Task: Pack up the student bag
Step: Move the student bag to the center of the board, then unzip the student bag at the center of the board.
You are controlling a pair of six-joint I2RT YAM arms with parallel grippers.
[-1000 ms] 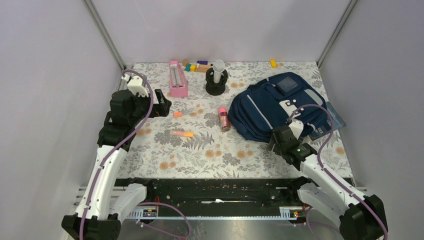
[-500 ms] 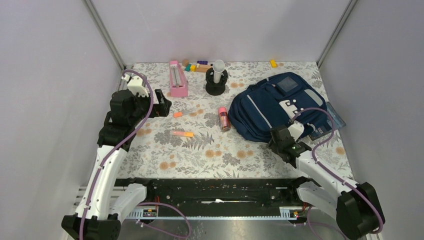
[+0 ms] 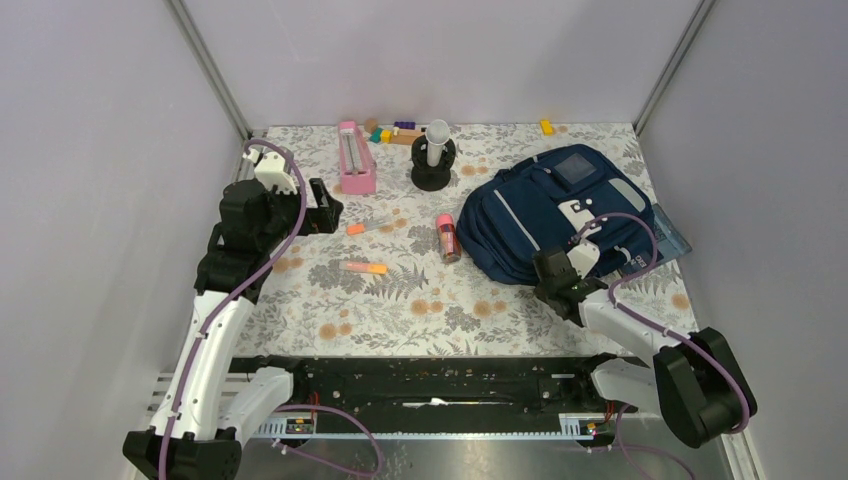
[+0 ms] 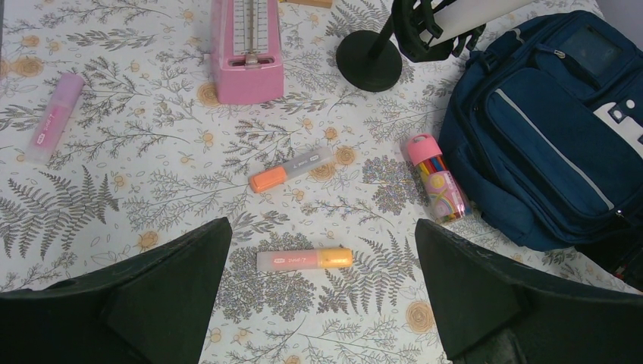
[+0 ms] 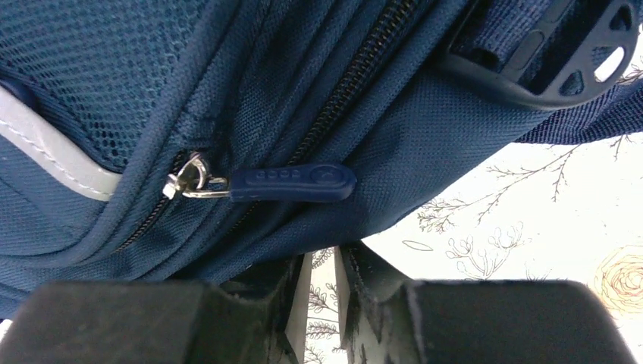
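The student bag (image 3: 540, 215) (image 4: 553, 129), navy with a thin light stripe, lies flat at the right of the table. My right gripper (image 3: 553, 268) is pushed against its near edge. In the right wrist view the fingers (image 5: 324, 258) stand a narrow gap apart, their tips tucked under the bag's (image 5: 303, 76) hem. A blue zip pull (image 5: 292, 183) lies just above them, untouched. Whether fabric sits between the tips is hidden. My left gripper (image 3: 325, 208) (image 4: 322, 227) hangs wide open above the cloth at the left, holding nothing.
An orange-capped highlighter (image 4: 305, 258) lies below the left gripper. Further off are another marker (image 4: 290, 169), a pink pen tube (image 4: 438, 178) by the bag, a pink box (image 3: 356, 156), a black stand (image 3: 433, 160), small blocks (image 3: 392, 132) and a clear sleeve (image 3: 670, 240) under the bag.
My right gripper has slid left along the bag's near edge and its fingers have drawn much closer together. The left arm has not moved.
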